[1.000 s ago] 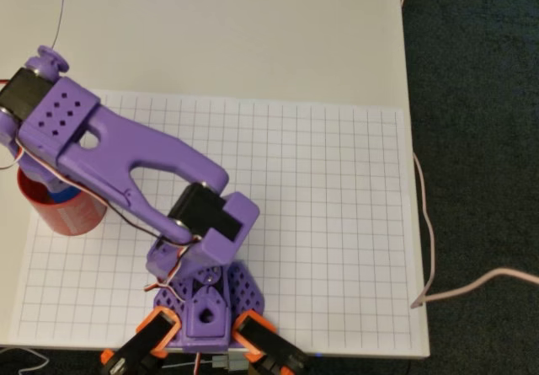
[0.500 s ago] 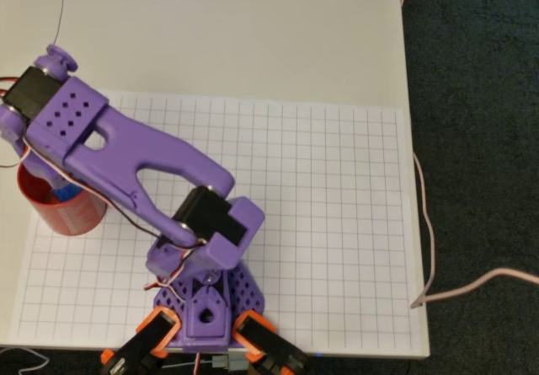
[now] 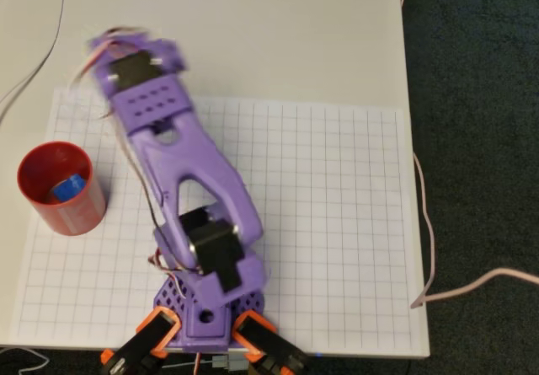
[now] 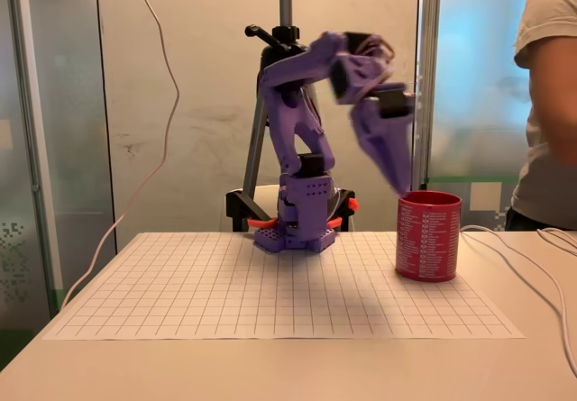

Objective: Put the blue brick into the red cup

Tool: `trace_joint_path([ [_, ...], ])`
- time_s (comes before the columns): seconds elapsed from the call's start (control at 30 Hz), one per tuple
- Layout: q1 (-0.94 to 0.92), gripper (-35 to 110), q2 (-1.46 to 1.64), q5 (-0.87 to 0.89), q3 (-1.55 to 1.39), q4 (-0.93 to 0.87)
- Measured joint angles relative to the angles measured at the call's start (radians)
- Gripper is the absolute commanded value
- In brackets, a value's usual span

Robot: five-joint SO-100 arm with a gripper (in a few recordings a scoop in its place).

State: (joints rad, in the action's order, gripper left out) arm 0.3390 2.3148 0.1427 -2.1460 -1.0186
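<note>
The red cup [image 3: 80, 213] stands upright at the left edge of the grid mat, and the blue brick [image 3: 67, 188] lies inside it on the bottom. In the fixed view the cup [image 4: 428, 237] is right of the arm's base, and its wall hides the brick. My purple arm [image 3: 189, 168] reaches toward the mat's far side, its wrist to the right of the cup in the overhead view. My gripper [image 4: 394, 168] hangs point-down, blurred, just above and left of the cup's rim. Nothing shows between its fingers, and their spacing is unclear.
A white grid mat [image 3: 328, 223] covers the table. The table's right edge [image 3: 417, 223] drops to dark floor, with a cable [image 3: 429, 223] along it. Thin wires [image 3: 34, 63] trail at the far left. A person [image 4: 550, 104] stands at the right, behind the table.
The arm has swung away from above the cup toward the mat's middle and far side. The cup now stands uncovered with the brick resting inside.
</note>
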Motion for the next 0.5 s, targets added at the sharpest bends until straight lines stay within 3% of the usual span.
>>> trace_joint_path([
  [0.23,-0.31,0,0.313,-0.051,-0.029,0.025],
  [0.5,-0.339,0,0.891,-0.118,-0.172,-0.183],
])
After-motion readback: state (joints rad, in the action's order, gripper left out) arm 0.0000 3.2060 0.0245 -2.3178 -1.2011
